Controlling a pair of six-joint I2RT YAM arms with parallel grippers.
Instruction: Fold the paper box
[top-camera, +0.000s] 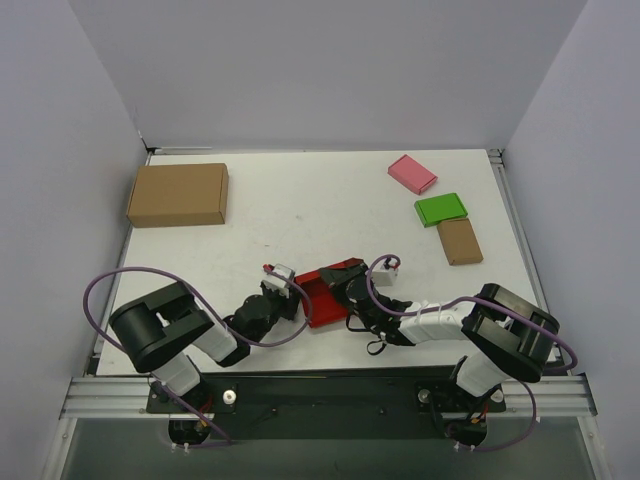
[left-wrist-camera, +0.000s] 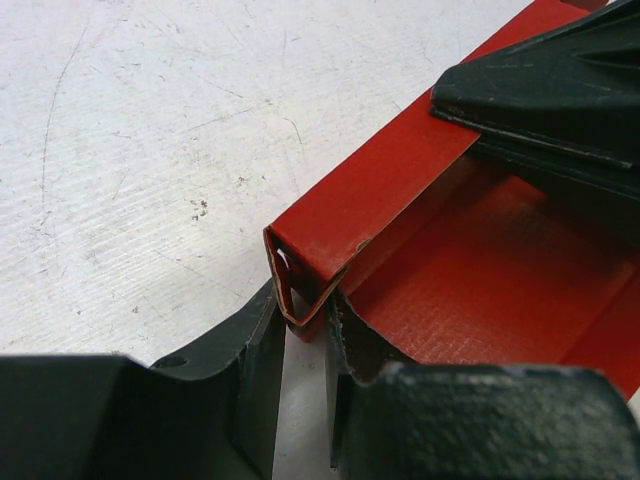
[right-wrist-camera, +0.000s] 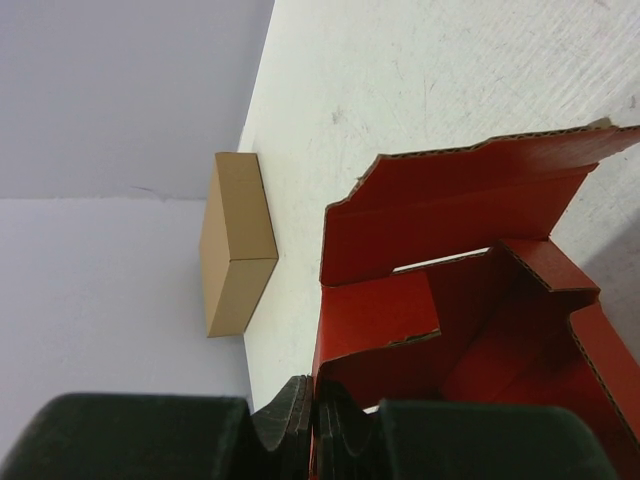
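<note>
The brown carton (top-camera: 178, 194) lies far left on the scuffed white desk (top-camera: 310, 205). Near the front edge, the left pincer (left-wrist-camera: 305, 335) clamps a doubled-over side wall of the paper box (top-camera: 322, 300) (thin red card, raw corrugated edges). The right pincer (right-wrist-camera: 313, 418), fingers almost together, nips another wall edge. This looks like mid-fold: walls are up and the jagged flaps stand open. Next, I'd judge, the wall needs pressing inward until it locks.

White table (top-camera: 320, 200): carton (top-camera: 178, 194), pink box (top-camera: 412, 173), green box (top-camera: 441, 209), tan box (top-camera: 460, 240) (right side), paper box (top-camera: 325, 300).
</note>
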